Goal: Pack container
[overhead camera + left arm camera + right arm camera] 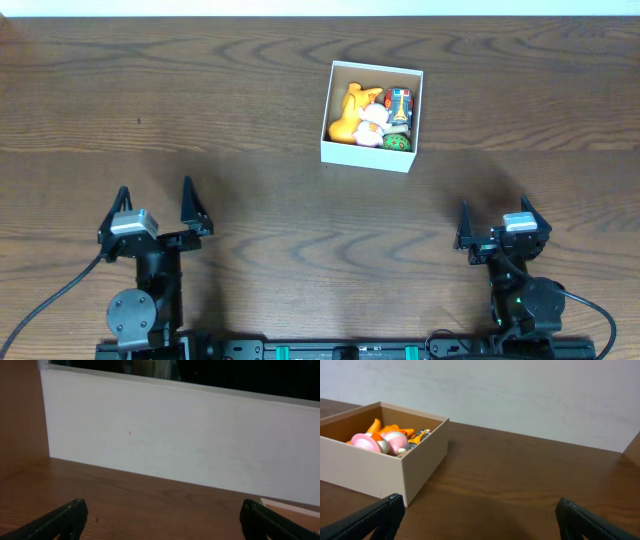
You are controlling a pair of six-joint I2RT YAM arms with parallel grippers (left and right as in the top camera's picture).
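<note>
The container (pixel 329 118), a square white box with a tan inside, sits on the table a little right of centre. Inside it lie an orange toy (pixel 352 113), a white and pink toy (pixel 374 122), a red and blue toy (pixel 400 106) and a green ball (pixel 397 143). In the right wrist view the container (pixel 380 474) stands to the left with its toys showing over the rim. My left gripper (pixel 157 205) hovers open near the front left, nothing between its fingers. My right gripper (pixel 494 220) stands open at the front right, also with nothing in it.
The wooden table (pixel 200 110) runs to a white wall (pixel 175 435) at the back. A corner of the container (pixel 295 508) shows at the right edge of the left wrist view. Both arm bases sit at the front edge.
</note>
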